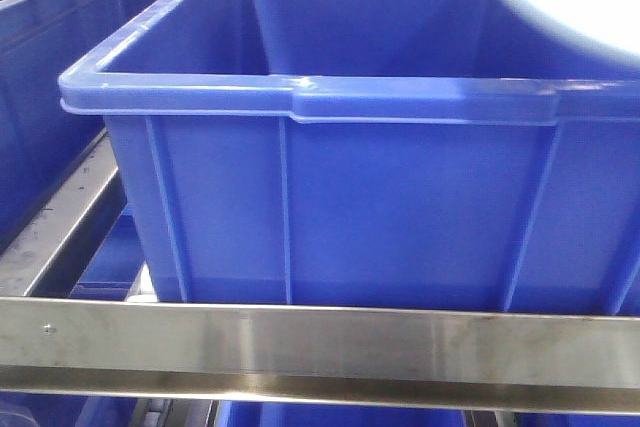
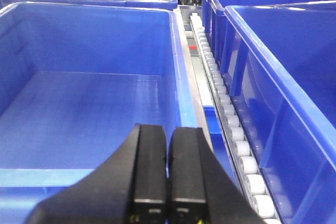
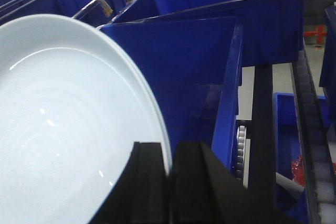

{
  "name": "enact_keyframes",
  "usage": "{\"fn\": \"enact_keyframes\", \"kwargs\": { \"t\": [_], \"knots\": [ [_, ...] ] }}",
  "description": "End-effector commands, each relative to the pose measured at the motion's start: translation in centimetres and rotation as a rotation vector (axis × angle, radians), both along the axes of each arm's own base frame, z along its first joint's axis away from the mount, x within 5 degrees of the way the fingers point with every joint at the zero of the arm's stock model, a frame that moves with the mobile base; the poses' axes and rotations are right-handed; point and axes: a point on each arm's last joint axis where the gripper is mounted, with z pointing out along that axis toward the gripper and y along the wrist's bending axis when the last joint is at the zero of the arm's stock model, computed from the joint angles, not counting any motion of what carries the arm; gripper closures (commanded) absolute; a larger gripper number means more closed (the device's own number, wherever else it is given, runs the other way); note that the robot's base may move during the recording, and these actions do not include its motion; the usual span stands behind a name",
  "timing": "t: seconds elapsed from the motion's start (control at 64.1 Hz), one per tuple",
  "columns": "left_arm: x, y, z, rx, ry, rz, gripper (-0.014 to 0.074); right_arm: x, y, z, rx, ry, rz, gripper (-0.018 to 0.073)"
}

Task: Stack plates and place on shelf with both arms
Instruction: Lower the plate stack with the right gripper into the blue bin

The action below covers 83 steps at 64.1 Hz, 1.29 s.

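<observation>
While right hand (image 3: 169,182) pinches rim | plate (image 3: 63,124) pale, glossy, faintly ringed

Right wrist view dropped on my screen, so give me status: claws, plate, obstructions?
Right claw shut on pale glossy round plate. Left claw shut, empty. Plate hangs over big blue plastic crate, no obstruction seen.

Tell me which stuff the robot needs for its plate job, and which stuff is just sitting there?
Needed: plate, pinched at its rim by the right gripper; blue crate below the plate; left gripper, shut on nothing.

Just there: other blue crates, white roller track.
</observation>
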Motion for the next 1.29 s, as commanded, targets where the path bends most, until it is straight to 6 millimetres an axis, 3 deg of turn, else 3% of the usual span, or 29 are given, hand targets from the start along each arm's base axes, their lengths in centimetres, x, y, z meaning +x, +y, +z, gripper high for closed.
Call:
{"fn": "enact_keyframes", "kwargs": {
  "t": [0.0,0.249,0.452,0.67,0.811,1.045,1.278],
  "knots": [
    [0.0,0.3,1.8,-0.036,-0.099,0.028,0.0516,1.5,0.1,3.6,0.026,-0.107,-0.025,0.0504],
    [0.0,0.3,1.8,-0.036,-0.099,0.028,0.0516,8.4,2.3,5.9,0.006,0.004,0.027,0.0503],
    [0.0,0.3,1.8,-0.036,-0.099,0.028,0.0516,14.7,4.7,5.0,-0.013,0.078,0.051,0.0502],
    [0.0,0.3,1.8,-0.036,-0.099,0.028,0.0516,19.1,6.8,3.2,-0.028,0.127,0.069,0.0488],
    [0.0,0.3,1.8,-0.036,-0.099,0.028,0.0516,20.8,7.8,1.5,-0.025,0.173,0.078,0.0378],
    [0.0,0.3,1.8,-0.036,-0.099,0.028,0.0516,21.5,8.2,0.2,-0.009,0.221,0.076,0.0166],
    [0.0,0.3,1.8,-0.036,-0.099,0.028,0.0516,21.4,8.2,0.3,-0.009,0.223,0.078,0.0164]
  ]
}}
